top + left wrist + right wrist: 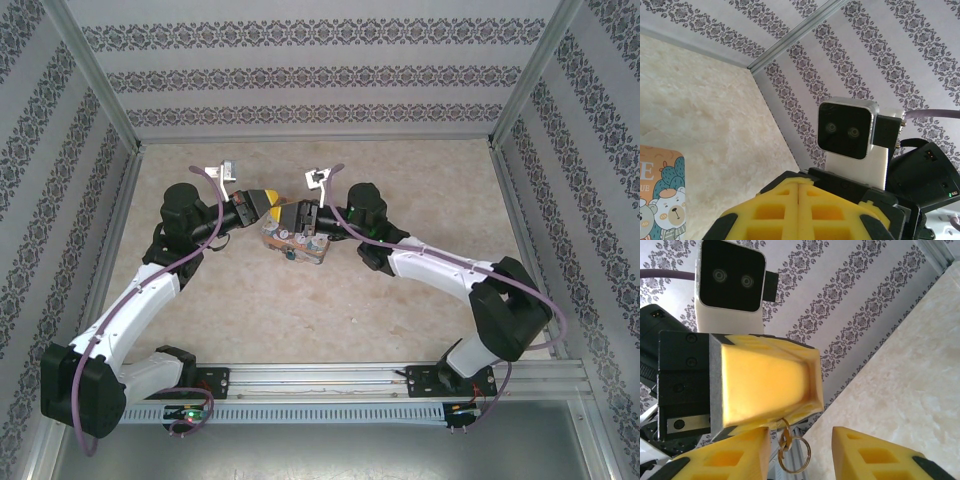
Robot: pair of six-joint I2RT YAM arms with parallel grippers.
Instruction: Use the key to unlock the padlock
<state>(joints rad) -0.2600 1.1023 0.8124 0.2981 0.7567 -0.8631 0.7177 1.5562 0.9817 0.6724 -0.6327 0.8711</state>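
Observation:
My left gripper is shut, its yellow pads pressed flat together. From the right wrist view its fingers pinch a small brass key at their tip, and a key ring hangs below it. My right gripper stands open, and the ring dangles in the gap close to its left finger. Both grippers meet above the cartoon-printed box. A tiny teal spot at the box's near edge may be the padlock; it is too small to be sure.
The box's bear-printed corner lies low on the left in the left wrist view. Patterned walls enclose the beige tabletop on three sides. An aluminium rail runs along the near edge by the arm bases.

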